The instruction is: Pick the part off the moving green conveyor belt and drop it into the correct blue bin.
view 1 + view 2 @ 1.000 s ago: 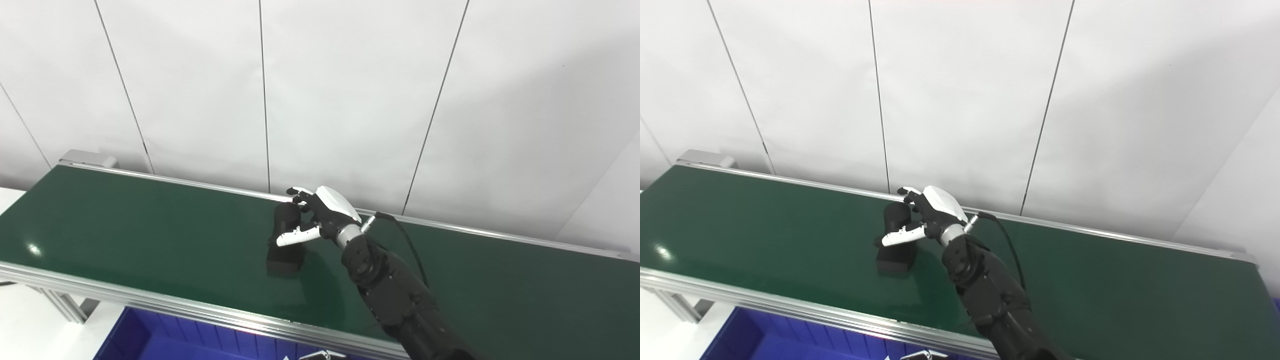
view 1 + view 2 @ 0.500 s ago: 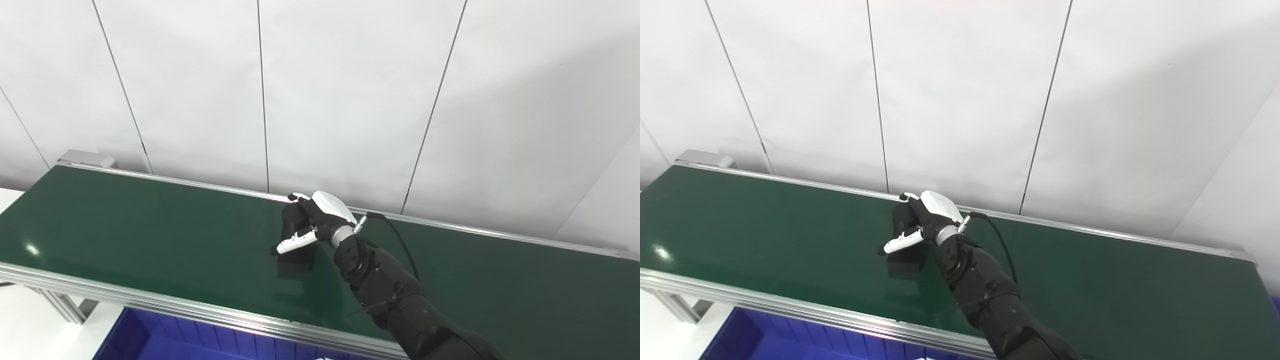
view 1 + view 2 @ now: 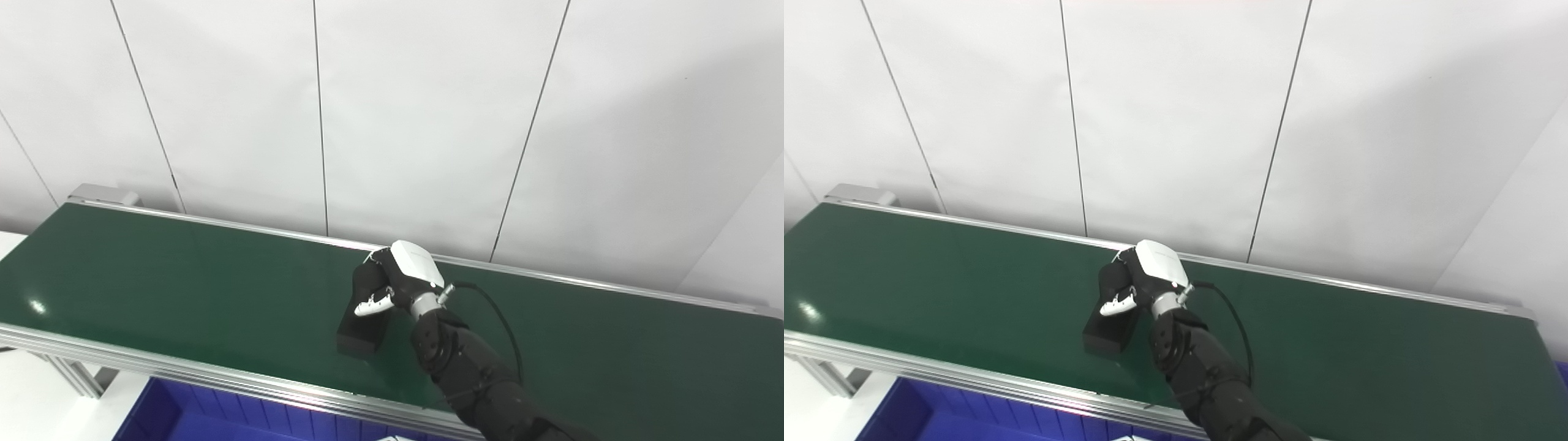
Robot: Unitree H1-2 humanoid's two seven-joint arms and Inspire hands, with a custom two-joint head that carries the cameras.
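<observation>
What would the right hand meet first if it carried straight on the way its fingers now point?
The black part, which the right hand already grips; beyond it lies the green belt.

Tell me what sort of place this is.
Likely a factory-style sorting cell or test lab: a long green conveyor belt on aluminium rails, a blue bin below its near edge, plain white wall panels, and the right hand gripping a black part.
</observation>
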